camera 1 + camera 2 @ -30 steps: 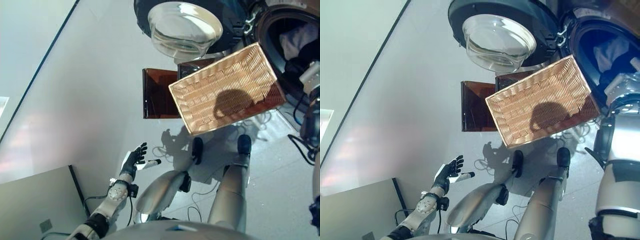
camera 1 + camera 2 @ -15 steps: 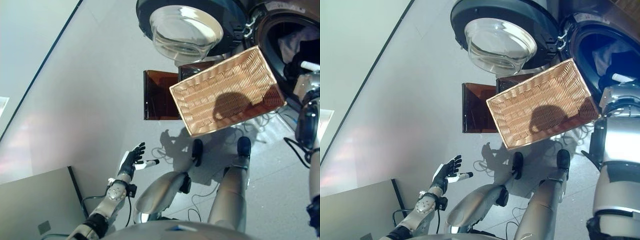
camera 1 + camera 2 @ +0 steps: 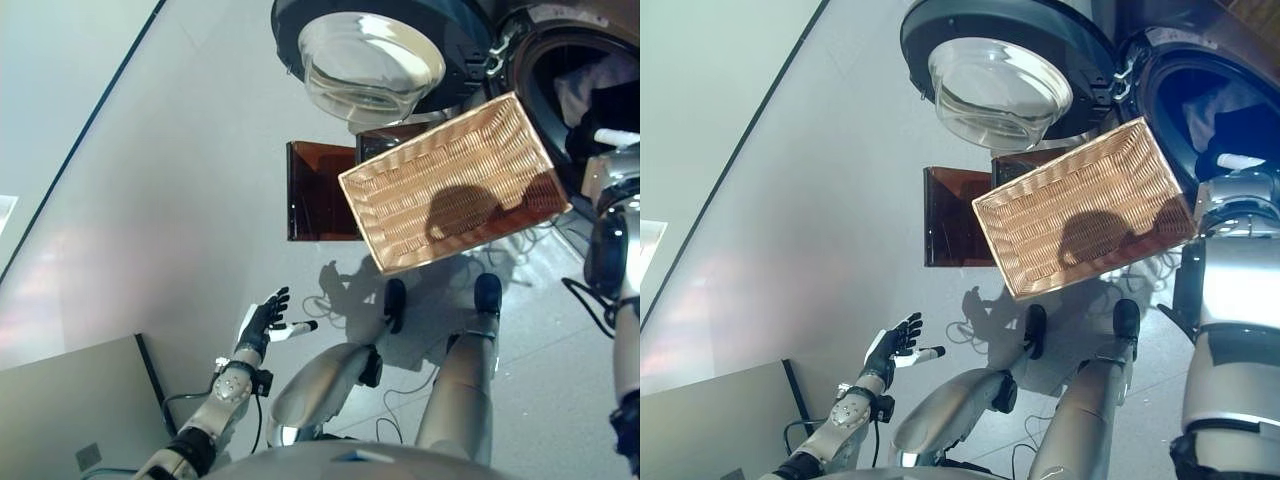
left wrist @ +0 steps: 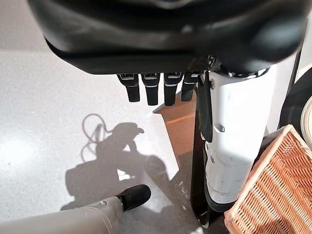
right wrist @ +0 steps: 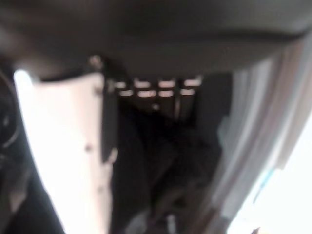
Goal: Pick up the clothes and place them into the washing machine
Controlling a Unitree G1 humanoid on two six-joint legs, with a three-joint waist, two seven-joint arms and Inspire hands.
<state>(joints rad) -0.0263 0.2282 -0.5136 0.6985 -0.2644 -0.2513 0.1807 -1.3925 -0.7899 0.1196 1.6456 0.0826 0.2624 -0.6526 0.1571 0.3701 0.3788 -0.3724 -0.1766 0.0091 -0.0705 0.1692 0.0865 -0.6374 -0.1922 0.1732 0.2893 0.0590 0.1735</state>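
The clothes (image 3: 600,85), a pale piece and a dark piece, lie inside the drum of the washing machine (image 3: 1160,60), seen through its round opening at the far right of the head views. The washing machine's door (image 3: 372,60), with its bulging glass window, hangs swung wide to the left of the opening. Just in front of the machine sits a wicker basket (image 3: 455,185), propped on a dark brown stand (image 3: 320,190); the basket holds nothing that can be seen.

The right hand (image 3: 1238,163) is up at the mouth of the drum, with only its white thumb cover showing in the head views. Its own wrist view looks along the hand (image 5: 156,90) into the dark of the drum at dim dark and pale cloth, but it is blurred, so whether the fingers are released or grasping cloth cannot be told. The left hand (image 3: 265,320) hangs low at the robot's left side, well apart from the basket and the machine, with its fingers (image 4: 148,90) straight and spread, holding nothing.

Judged from how things lie, the task looks close to finished: the basket is emptied and cloth is in the drum. What seems left is for the right hand to let go of anything it may be carrying and come clear of the opening. No stray clothes show on the floor (image 3: 180,200).
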